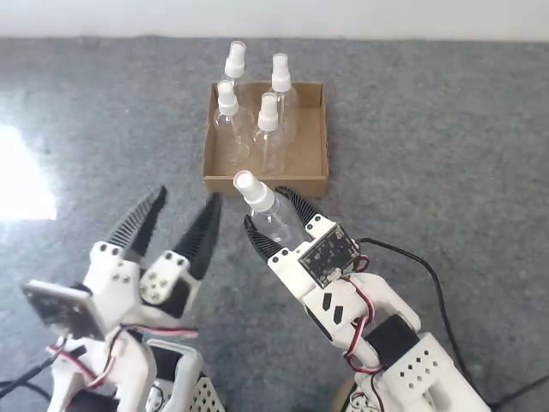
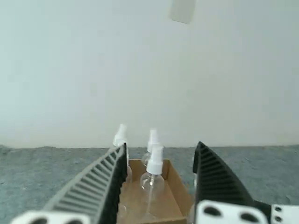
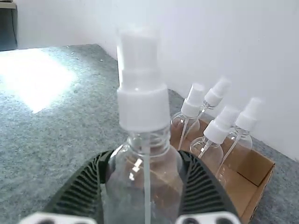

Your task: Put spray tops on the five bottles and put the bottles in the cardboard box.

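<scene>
A cardboard box sits at the far middle of the grey table with several clear bottles upright in it, each wearing a white spray top. My right gripper is shut on one more clear bottle with a white spray top, held just in front of the box's near wall. In the right wrist view this bottle stands between the black fingers, with the box beyond. My left gripper stands open to the left, nothing between its fingers; its view looks toward the box.
Grey carpet-like table surface lies on both sides of the box. A white wall runs along the far edge. A black cable trails from the right arm.
</scene>
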Available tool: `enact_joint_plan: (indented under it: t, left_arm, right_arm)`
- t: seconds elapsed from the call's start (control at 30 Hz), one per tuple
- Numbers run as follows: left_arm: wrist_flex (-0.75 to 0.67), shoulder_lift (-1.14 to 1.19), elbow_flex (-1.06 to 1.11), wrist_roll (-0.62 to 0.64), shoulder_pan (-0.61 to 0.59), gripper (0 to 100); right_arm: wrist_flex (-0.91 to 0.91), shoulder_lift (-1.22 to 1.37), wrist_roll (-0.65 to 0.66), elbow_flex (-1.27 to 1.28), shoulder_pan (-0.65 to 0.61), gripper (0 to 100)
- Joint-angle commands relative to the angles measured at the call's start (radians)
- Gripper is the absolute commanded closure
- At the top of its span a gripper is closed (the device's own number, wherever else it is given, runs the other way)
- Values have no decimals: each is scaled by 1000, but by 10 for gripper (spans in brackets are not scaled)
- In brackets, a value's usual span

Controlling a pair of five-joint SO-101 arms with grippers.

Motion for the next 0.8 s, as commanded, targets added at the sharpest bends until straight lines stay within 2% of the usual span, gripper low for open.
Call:
enact_joint_plan:
  t: [0.0,0.27,0.53,0.77]
  left_arm:
    - [-100,-5,44,89,-127,783]
    - [-163,-5,116,81,-55,783]
    - [-158,-5,154,-80,120,785]
    - [-143,-11,145,-84,129,786]
  right_arm:
    - [4,-39,9,-8,-5,985]
    - [42,-45,17,6,-94,985]
    - [45,-50,12,6,-97,985]
    - [45,-50,12,6,-97,985]
